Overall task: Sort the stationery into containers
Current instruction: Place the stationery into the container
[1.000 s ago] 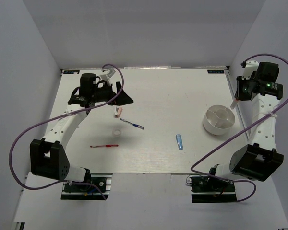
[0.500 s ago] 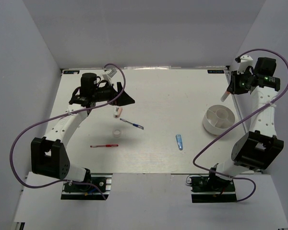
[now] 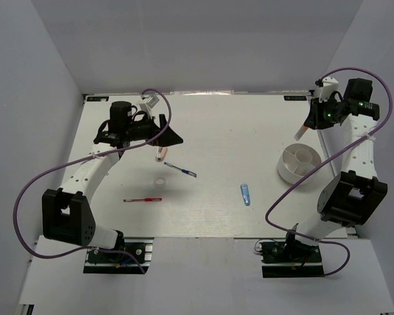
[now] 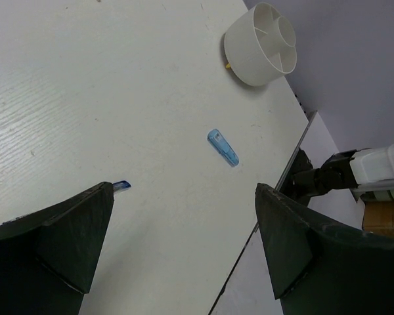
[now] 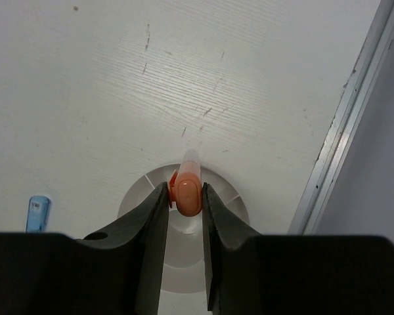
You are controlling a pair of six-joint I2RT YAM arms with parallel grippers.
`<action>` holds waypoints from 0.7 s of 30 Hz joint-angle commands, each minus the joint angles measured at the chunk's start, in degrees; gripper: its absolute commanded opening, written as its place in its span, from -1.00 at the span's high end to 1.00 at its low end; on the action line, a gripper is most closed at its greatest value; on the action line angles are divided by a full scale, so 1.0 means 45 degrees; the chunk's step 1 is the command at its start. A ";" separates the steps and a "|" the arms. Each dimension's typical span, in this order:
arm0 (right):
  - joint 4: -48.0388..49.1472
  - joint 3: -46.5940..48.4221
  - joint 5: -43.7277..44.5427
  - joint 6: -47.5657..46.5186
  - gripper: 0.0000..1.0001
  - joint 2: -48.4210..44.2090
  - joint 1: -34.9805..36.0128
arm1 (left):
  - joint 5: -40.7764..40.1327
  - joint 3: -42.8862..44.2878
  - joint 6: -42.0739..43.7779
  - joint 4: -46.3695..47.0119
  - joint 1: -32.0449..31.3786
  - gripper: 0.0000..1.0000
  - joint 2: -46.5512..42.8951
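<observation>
My right gripper [image 3: 308, 123] is shut on the white marker with the orange cap [image 5: 187, 191], which hangs above the far edge of the round divided bowl [image 3: 301, 164]. In the right wrist view the bowl [image 5: 231, 202] lies straight below the cap. My left gripper [image 3: 169, 136] stands wide open over the back left, high above the table. On the table lie the blue pen [image 3: 180, 170], the white tape ring [image 3: 160, 182], the red pen [image 3: 142, 199] and the light-blue piece [image 3: 245, 194]. The left wrist view shows the bowl [image 4: 261, 46], the light-blue piece [image 4: 222, 147] and the blue pen's tip [image 4: 121, 186].
Purple cables [image 3: 26, 197] loop beside both arms. White walls close in the table on the left, back and right. A metal rail [image 5: 345, 125] runs along the table's right edge, close to the bowl.
My right gripper has carried the marker from the right wall toward the left and back, over the bowl's far side. The left arm has barely moved.
</observation>
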 commanded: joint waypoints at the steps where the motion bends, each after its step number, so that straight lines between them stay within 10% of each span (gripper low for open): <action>1: -0.0429 0.0189 -0.0335 -0.0493 1.00 -0.0276 0.0012 | 0.0265 -0.0264 0.0119 0.0053 0.0091 -0.96 -0.0576; 21: -0.1523 -0.0201 0.0076 -0.1255 1.00 0.0388 0.0031 | 0.0050 -0.0303 0.0822 -0.0357 0.0091 -0.96 -0.0420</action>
